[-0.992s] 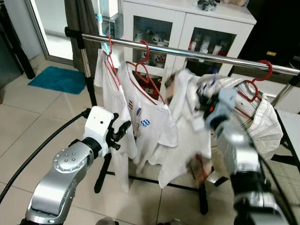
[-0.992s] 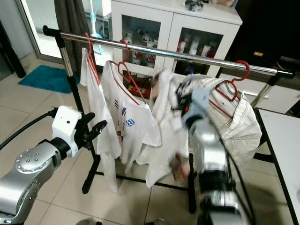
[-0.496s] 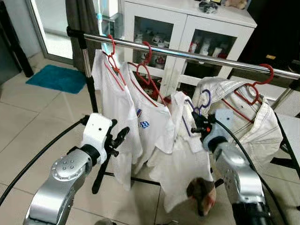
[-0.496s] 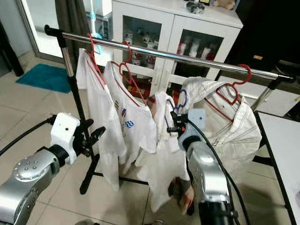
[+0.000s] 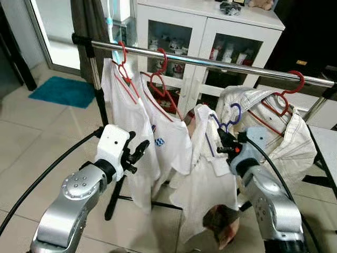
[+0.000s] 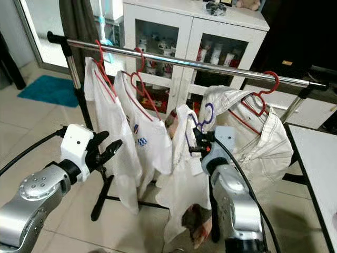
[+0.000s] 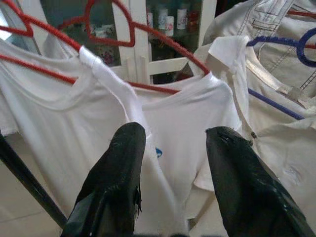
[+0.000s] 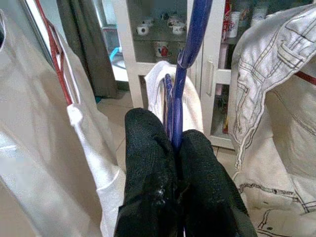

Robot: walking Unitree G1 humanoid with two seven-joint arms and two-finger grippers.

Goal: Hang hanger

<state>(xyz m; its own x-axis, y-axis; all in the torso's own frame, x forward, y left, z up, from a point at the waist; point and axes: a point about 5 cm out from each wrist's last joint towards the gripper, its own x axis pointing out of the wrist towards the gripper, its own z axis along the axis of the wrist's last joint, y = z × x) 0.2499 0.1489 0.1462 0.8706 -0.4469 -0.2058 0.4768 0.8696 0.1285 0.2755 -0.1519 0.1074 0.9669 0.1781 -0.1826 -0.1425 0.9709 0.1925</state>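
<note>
**A:** Where is the hanger, measured from the rail?

**B:** The blue hanger (image 5: 224,125) hangs below the chrome rail (image 5: 210,62) and slightly on the robot's side of it, in the gap between the red-hangered T-shirts (image 5: 158,126) and the beige jacket (image 5: 287,134). A white shirt (image 5: 208,174) drapes from it. Its hook is not over the rail yet.

**A:** Who has it?

**B:** The right gripper (image 5: 227,149). In the right wrist view its two black fingers (image 8: 148,163) are clamped on the blue stem just beneath the hook, with the stem running straight up out of the pinch.

**A:** And the relation that matters?

**B:** The hook (image 6: 206,112) stands above the fingers, and the rail lies higher again and farther from the robot. The stem's long axis is close to upright, while the hanger's shoulders run roughly across the rail. I judge the move must go up and forward, then down so the hook drops over the rail.

**A:** The other arm?

**B:** The left gripper (image 5: 138,153) is below the rail, near the T-shirts, fingers (image 7: 118,168) spread apart with nothing between them. The right arm is plainly nearer the free stretch of rail.

**A:** Any risk?

**B:** The hook could catch the jacket collar beside it, I'd guess.
</note>
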